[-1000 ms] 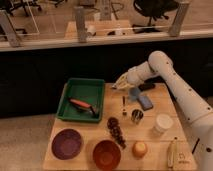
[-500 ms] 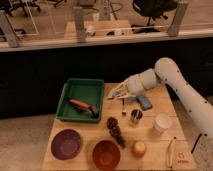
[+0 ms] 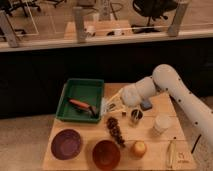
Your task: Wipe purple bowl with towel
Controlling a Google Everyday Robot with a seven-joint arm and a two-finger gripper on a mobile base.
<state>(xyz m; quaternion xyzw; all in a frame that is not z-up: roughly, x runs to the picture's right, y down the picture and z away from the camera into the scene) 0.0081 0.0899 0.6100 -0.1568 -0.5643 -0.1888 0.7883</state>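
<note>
The purple bowl [image 3: 66, 144] is shallow and round and sits at the table's front left corner. My gripper [image 3: 111, 106] hovers by the right edge of the green tray [image 3: 80, 90], well behind and to the right of the bowl. A small pale grey-white piece, the towel [image 3: 104, 106], hangs at the gripper's tip and the gripper looks shut on it. The arm [image 3: 165, 82] reaches in from the right.
The green tray holds an orange-handled tool [image 3: 81, 105]. An orange-brown bowl [image 3: 106, 154] stands right of the purple bowl. A dark cluster [image 3: 116, 131], a metal cup [image 3: 135, 116], a blue block [image 3: 146, 104], a white cup [image 3: 161, 123] and a round fruit [image 3: 138, 148] lie on the wooden table [image 3: 90, 132].
My gripper has swung left and up, from above the blue block to the green tray's right edge. The things on the table have not moved.
</note>
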